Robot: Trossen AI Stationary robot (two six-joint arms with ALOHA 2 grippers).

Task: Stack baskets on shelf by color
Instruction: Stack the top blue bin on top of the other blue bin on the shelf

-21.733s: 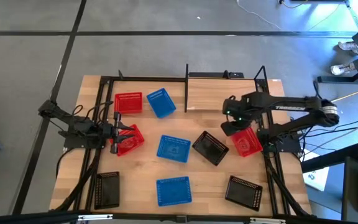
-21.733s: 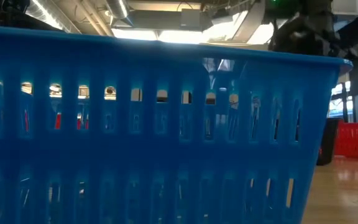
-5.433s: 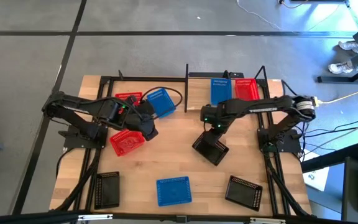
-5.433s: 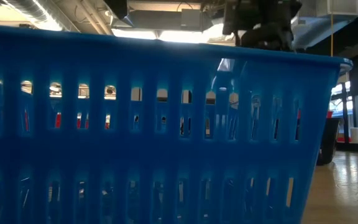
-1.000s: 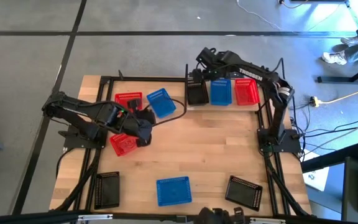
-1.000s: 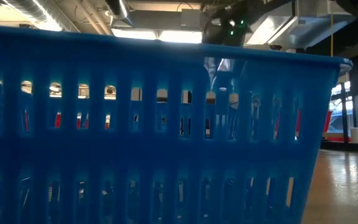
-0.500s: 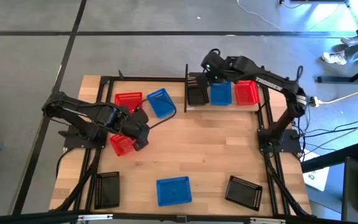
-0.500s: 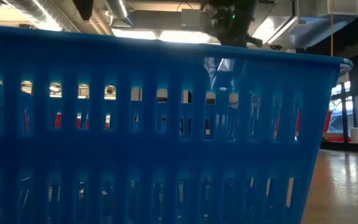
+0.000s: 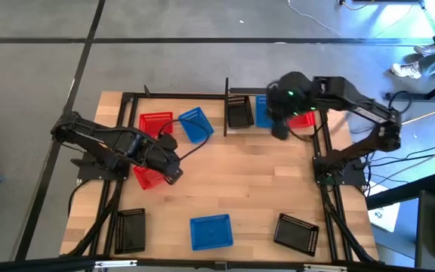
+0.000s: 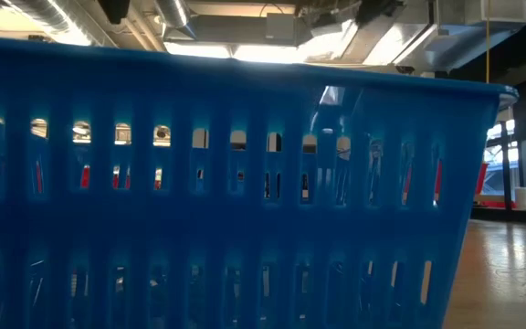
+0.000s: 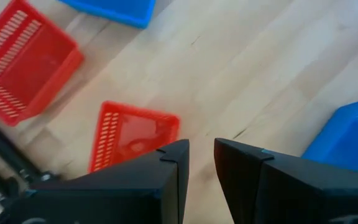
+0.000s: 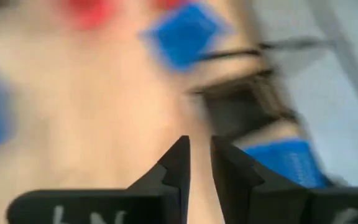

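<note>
While a blue basket (image 10: 236, 192) blocks the low view, both grippers (image 11: 199, 163) (image 12: 199, 163) are nearly closed, empty.

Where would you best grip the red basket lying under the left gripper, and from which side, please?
Probably one long rim wall of the red basket, from above. It lies open side up, so a finger can drop inside. The left gripper hangs over its edge, fingers nearly closed and empty.

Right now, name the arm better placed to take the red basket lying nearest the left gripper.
Left. The left gripper hangs right beside that red basket, empty, fingers nearly together. The right gripper is across the table by the shelf.
</note>
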